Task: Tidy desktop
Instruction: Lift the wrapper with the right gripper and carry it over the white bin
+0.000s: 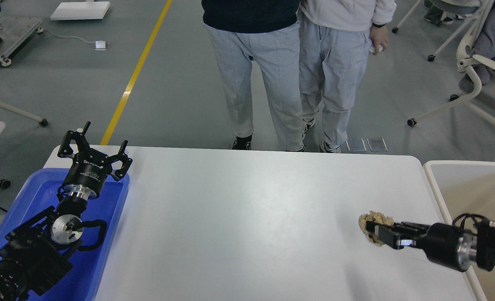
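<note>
Right gripper point(374, 232) clamped on a crumpled tan wad point(374, 221), raised well over the desktop point(247, 217) near its right edge; arm reaches in horizontally from the right. Left gripper point(95, 146) spread wide, holding nothing, raised above the blue tray point(118, 209). Wrist lettering unreadable.

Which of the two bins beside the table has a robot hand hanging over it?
The blue tray at the table's left end: the open left hand sits above it. The beige bin is on the right.
</note>
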Robot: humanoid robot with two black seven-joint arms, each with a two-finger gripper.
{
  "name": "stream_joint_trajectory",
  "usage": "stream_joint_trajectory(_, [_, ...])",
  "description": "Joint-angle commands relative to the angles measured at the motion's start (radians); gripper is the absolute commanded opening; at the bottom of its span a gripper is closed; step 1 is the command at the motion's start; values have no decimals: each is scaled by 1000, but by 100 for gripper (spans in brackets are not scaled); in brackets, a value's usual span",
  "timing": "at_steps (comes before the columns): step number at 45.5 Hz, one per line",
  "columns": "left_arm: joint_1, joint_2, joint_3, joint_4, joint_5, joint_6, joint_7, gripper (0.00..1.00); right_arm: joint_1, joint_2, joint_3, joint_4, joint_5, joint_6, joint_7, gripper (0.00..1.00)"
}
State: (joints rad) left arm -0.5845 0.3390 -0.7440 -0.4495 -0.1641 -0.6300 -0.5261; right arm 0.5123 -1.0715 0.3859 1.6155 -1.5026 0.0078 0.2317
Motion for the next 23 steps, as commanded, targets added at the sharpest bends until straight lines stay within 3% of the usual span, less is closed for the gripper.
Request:
stream_joint_trajectory(1, [0,0,0,0,0,0,0,100,141,-111,10,53,91,136,0,0])
stream_joint_trajectory(23, [0,0,0,0,0,1,0,100,416,-197,14,53,260,330,2,0])
